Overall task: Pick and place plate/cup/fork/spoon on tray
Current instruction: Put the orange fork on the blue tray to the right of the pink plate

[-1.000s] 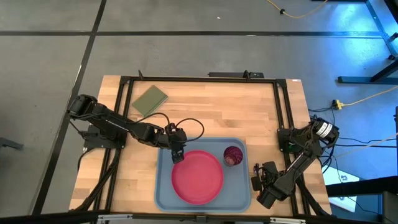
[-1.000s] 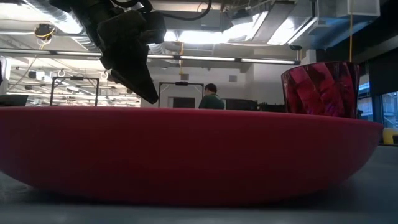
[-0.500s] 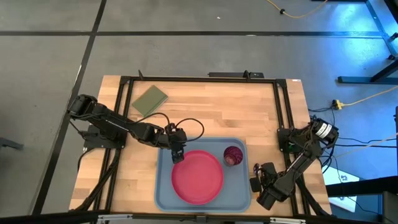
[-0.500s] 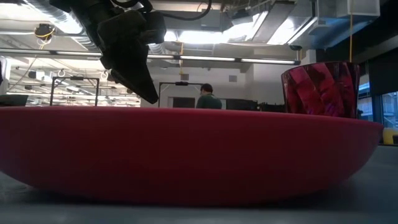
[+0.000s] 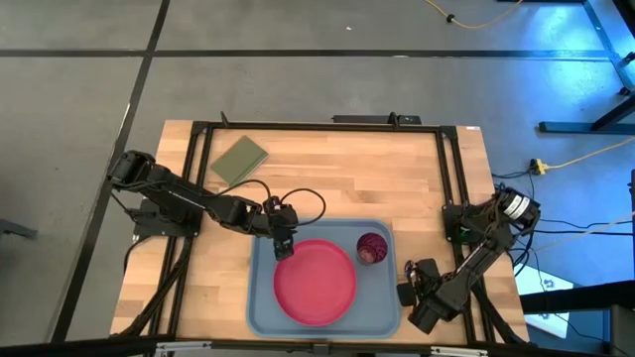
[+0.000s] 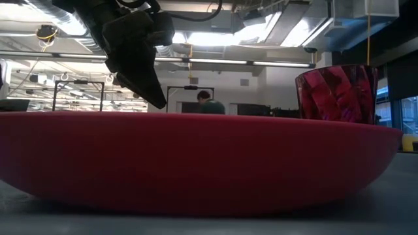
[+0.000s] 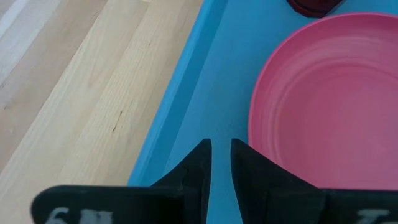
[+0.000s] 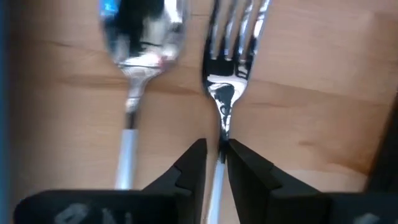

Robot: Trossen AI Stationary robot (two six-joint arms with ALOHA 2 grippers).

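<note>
The pink plate (image 5: 315, 281) lies in the light-blue tray (image 5: 260, 307), and the dark red cup (image 5: 372, 248) stands upright at the tray's far right. My left gripper (image 5: 283, 250) hangs slightly open and empty over the tray's far left corner (image 7: 205, 81), beside the plate's rim (image 7: 267, 106). My right gripper (image 5: 409, 283) is low over the table just right of the tray, slightly open around the fork (image 8: 233, 43). The spoon (image 8: 143, 37) lies beside the fork on the wood. The far ends of both handles are hidden by the gripper. My right gripper has the fork's thin neck (image 8: 222, 127), just behind the tined head, between its two fingers (image 8: 194, 163). The fingers stand on either side of the neck. The fork's head lies on the wooden table next to the spoon.
An olive-green pad (image 5: 239, 160) lies at the table's far left. A black frame (image 5: 451, 178) runs along the table's sides and far edge. Bare wood lies between the pad and the tray. In the low view a person (image 6: 209, 103) shows in the room behind.
Neither gripper nor any of the task's things has visibly moved. The person in the room behind has walked toward the low view's left.
</note>
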